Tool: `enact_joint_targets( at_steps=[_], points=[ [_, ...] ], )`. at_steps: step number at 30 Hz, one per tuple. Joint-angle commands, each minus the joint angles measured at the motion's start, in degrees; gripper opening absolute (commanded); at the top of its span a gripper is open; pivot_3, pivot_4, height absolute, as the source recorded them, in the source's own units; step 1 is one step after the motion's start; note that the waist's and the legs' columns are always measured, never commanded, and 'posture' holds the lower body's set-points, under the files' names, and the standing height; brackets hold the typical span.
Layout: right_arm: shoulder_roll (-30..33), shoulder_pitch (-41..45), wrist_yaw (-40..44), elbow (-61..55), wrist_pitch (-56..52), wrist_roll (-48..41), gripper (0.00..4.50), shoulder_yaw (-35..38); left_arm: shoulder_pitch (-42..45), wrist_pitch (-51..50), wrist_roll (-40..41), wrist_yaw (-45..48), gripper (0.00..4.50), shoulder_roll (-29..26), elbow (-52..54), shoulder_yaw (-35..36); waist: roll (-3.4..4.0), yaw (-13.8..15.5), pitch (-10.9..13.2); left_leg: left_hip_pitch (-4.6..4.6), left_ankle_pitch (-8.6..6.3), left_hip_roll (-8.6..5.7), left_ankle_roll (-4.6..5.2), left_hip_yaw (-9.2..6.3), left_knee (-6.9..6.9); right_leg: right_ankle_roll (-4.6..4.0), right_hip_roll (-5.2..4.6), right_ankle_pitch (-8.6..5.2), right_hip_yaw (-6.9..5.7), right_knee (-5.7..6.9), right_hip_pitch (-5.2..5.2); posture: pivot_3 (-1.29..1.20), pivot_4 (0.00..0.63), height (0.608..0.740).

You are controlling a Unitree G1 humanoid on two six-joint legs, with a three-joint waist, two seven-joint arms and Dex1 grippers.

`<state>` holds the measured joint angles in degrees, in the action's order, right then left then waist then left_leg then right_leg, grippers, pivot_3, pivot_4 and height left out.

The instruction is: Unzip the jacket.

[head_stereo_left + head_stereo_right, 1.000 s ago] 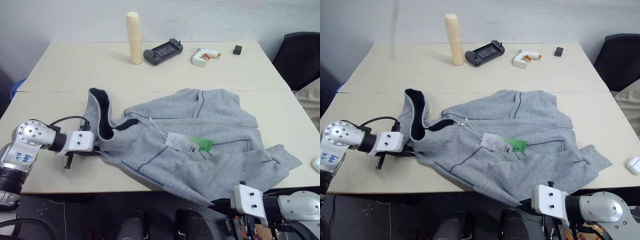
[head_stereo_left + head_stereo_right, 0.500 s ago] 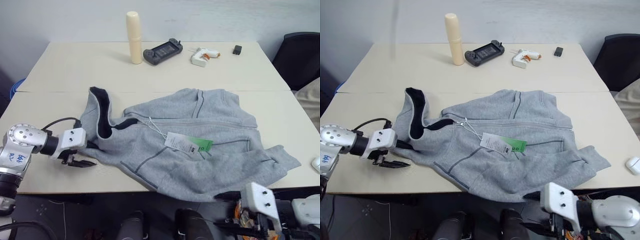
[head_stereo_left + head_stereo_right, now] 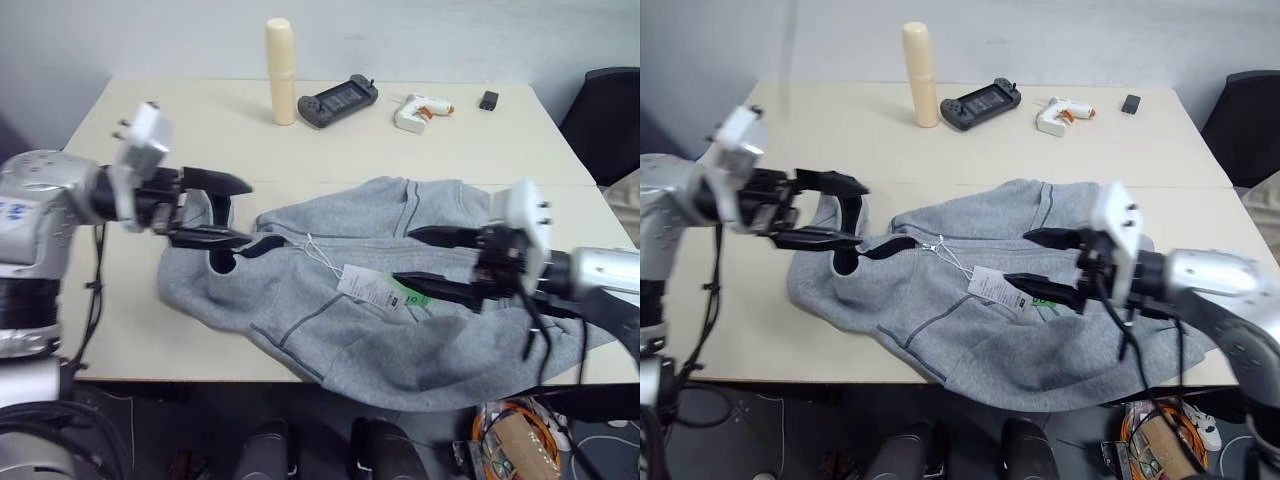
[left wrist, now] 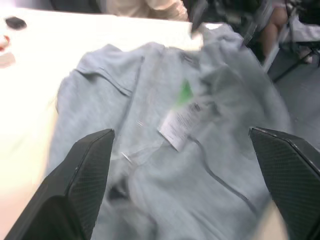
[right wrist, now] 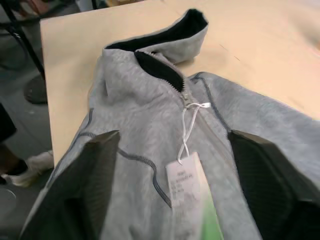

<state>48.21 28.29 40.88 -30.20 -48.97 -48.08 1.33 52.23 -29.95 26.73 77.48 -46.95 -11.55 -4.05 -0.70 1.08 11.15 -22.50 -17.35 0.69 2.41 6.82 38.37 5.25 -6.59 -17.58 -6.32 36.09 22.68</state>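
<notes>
Change: both arms have lifted off the counter point(image 3: 130, 330) edge; left gripper point(image 3: 238, 210) and right gripper point(image 3: 412, 256) fingers now spread wide, empty.
Meaning: light grey fleece jacket point(image 3: 400, 330), lying below the fingers, stays zipped; zip pull point(image 5: 186, 99) ungrasped.

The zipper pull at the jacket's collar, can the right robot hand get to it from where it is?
Probably yes. The right gripper hangs open over the jacket, and nothing lies between it and the zipper pull but the hang tag.
</notes>
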Motion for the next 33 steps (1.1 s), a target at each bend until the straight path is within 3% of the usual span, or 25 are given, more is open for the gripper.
enact_joint_targets(
  at_steps=[1,4,6,13,23,26,31,33],
  points=[
    [-4.6,5.4,-2.4,6.0,-0.4,8.6,2.28,-10.3,5.1,10.7,-9.2,0.6,4.5,4.1,-9.1,-6.1,0.0,-0.2,0.0,-0.03,0.0,0.01,0.01,0.08,0.0,0.05,0.02,0.03,-0.01,0.01,0.05,0.0,0.15,0.74],
    [-7.8,8.8,-1.1,11.5,1.5,14.1,2.28,-15.3,8.6,19.0,-14.6,1.8,4.5,7.9,-18.1,-9.5,0.0,-0.4,0.0,-0.38,-0.06,0.04,0.14,0.13,0.3,0.12,0.03,0.07,-0.02,0.05,0.33,0.0,0.15,0.74],
    [-9.6,11.0,-0.8,15.1,1.8,16.7,2.28,-16.9,10.6,22.7,-16.9,2.6,4.5,9.8,-23.4,-10.5,0.0,-0.5,0.0,-1.09,-0.11,0.03,0.23,0.18,0.75,0.15,-0.01,0.08,0.03,0.42,1.05,0.0,0.15,0.74],
    [-9.8,14.3,4.0,21.0,1.9,23.4,2.28,-20.9,13.3,33.3,-23.6,3.3,4.5,13.8,-36.7,-12.2,0.0,-1.2,0.0,-1.14,-0.1,0.03,0.27,0.15,0.83,0.19,-0.05,0.1,-0.02,0.47,1.07,0.0,0.15,0.74],
    [-8.0,15.5,14.4,25.3,1.2,28.2,2.28,-25.1,12.5,37.5,-25.9,3.6,4.5,16.6,-39.9,-11.5,0.0,-1.2,0.0,-1.14,-0.1,0.05,0.28,0.15,0.83,0.19,-0.06,0.11,-0.03,0.51,1.08,0.0,0.15,0.74],
    [-8.5,15.2,15.6,24.4,1.4,28.7,1.73,-25.3,11.4,40.4,-27.6,1.9,4.5,17.4,-41.3,-12.1,0.0,-1.2,0.0,-1.14,-0.11,0.04,0.28,0.14,0.85,0.19,-0.08,0.11,-0.03,0.52,1.07,0.0,0.15,0.74],
    [-9.7,14.0,13.1,24.9,5.1,32.5,0.01,-25.2,10.3,43.7,-30.2,-3.7,4.5,19.5,-45.1,-12.0,-0.01,-1.2,0.0,-1.09,-0.11,0.04,0.28,0.15,0.86,0.19,-0.08,0.11,-0.02,0.58,1.06,0.0,0.15,0.74],
    [-9.3,12.8,12.2,24.3,6.7,34.3,0.01,-25.1,9.6,45.5,-31.2,-6.2,4.5,20.4,-46.8,-11.9,-0.02,-1.2,0.0,-1.07,-0.11,0.04,0.28,0.15,0.86,0.19,-0.08,0.11,-0.02,0.6,1.05,0.0,0.15,0.74]
  ],
)
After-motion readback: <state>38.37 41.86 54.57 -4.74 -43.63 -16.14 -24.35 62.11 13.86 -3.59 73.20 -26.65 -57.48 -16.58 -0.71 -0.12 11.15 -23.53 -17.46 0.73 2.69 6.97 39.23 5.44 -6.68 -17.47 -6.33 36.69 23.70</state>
